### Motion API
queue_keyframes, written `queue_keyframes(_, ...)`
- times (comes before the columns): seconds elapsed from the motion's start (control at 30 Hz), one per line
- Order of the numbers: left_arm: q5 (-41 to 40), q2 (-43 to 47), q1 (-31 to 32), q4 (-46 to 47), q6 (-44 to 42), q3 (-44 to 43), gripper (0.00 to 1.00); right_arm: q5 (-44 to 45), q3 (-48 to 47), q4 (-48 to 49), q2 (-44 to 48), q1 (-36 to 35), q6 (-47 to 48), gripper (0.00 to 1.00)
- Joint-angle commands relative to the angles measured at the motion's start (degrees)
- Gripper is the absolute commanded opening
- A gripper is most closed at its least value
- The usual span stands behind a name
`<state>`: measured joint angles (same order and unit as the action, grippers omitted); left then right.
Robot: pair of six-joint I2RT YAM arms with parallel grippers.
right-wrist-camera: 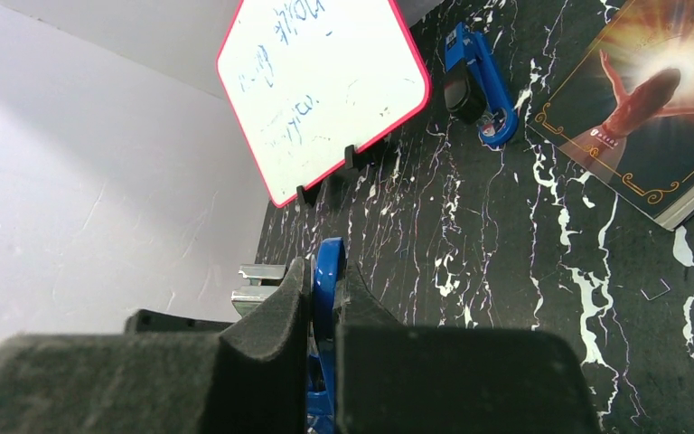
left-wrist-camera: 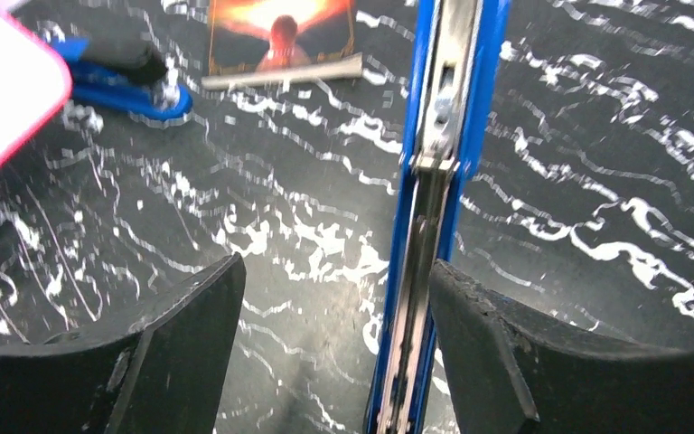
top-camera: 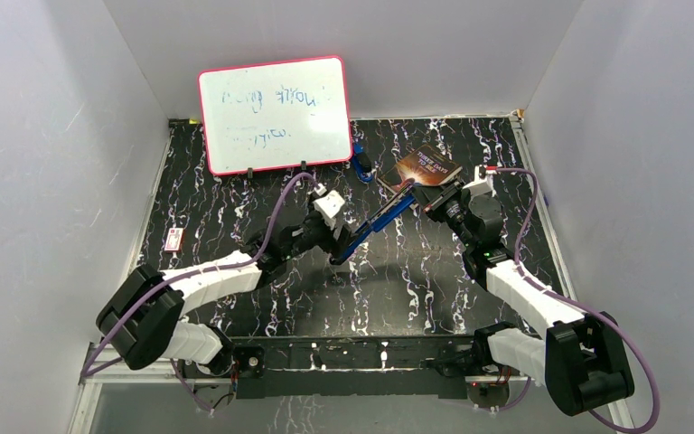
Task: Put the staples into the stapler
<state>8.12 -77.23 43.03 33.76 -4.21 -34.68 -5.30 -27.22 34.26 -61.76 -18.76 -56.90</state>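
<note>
Top external: stapler is folded out into 1 long blue bar at mid-table, running near-left to far-right between the 2 arms.
Right gripper: jaws are pinched shut on the stapler's blue far-right end, which looks raised off the table.
Left gripper: jaws are wide apart with nothing held. The stapler runs between the fingers, just beside 1 finger; cannot tell if they touch.
Stapler channel: silvery rail faces up and is exposed. Cannot tell if a strip sits in it.
Staples: no clear strip in either gripper. 1 tiny grey bit on the table near the book may be a loose staple, but it is too small to be sure.
White box: pink-red label, left side of the table, well apart from both grippers.
Other: whiteboard stands at the far side, with a 2nd blue item just right of it.
Progress: opening and holding the stapler looks done. Left to do: fetch a strip, lay it in the channel, close the top. My read is early-to-middle.
</note>
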Motion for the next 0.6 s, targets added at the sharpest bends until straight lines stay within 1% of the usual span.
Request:
queue_keyframes(0.0, 7.64, 3.18, 0.39, 2.27, -2.87, -6.27, 0.74, 0.10, -3.41, 5.84, 2.26, 0.07, -2.45, 0.00)
queue_keyframes(0.13, 18.93, 2.02, 0.39, 2.59, -3.08, -10.66, 0.74, -0.12, -3.14, 6.27, 1.93, 0.05, -2.85, 0.00)
queue_keyframes(0.2, 22.44, 0.39, 0.39, 2.57, -3.65, -12.43, 0.74, -0.52, -3.16, 6.51, 1.90, 0.09, -2.82, 0.00)
queue_keyframes(0.37, 24.55, -5.43, 0.39, -0.86, -7.08, -16.22, 0.75, -1.92, -3.18, 7.60, 1.87, 0.07, -2.85, 0.00)
queue_keyframes(0.5, 28.44, -9.72, 0.39, -4.46, -9.25, -19.67, 0.75, -2.50, -2.88, 8.34, 2.07, 0.11, -3.05, 0.00)
queue_keyframes(0.57, 29.11, -11.22, 0.39, -5.32, -9.80, -20.81, 0.74, -2.60, -2.90, 8.52, 2.07, 0.05, -3.03, 0.00)
